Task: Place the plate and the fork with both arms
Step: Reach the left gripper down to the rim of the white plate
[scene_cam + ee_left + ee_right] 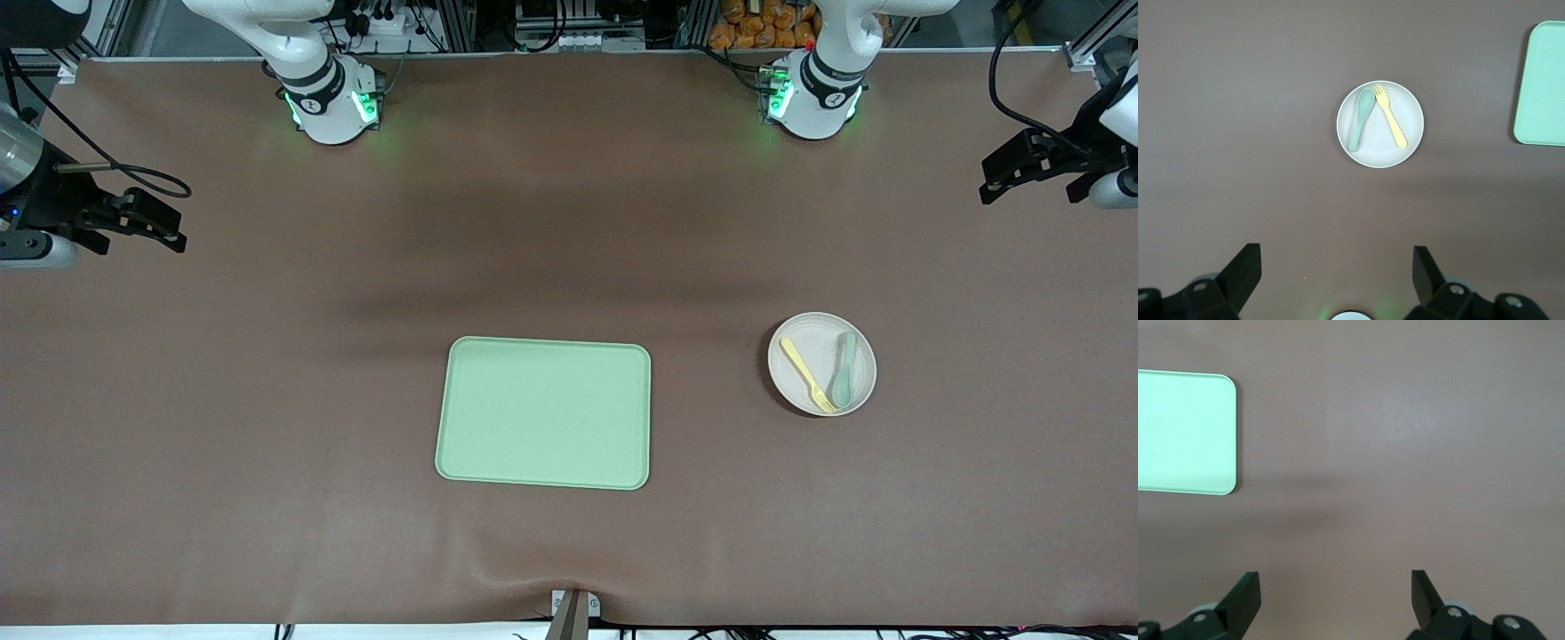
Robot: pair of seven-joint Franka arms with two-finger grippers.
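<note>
Both end effectors, left point(994, 188) and right point(173, 238), raised, spread, empty.

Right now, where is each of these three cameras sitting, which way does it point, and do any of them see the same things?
Front view: high across the table, facing both arms' bases; shows the tray, the plate holding the fork and a spoon, the left gripper and the right gripper.
Left wrist view: on the left arm's wrist, looking down at the plate past its own open fingers.
Right wrist view: on the right arm's wrist, looking down at bare table and a tray corner; own open fingers show.
Shared: the tray appears in all three.
</note>
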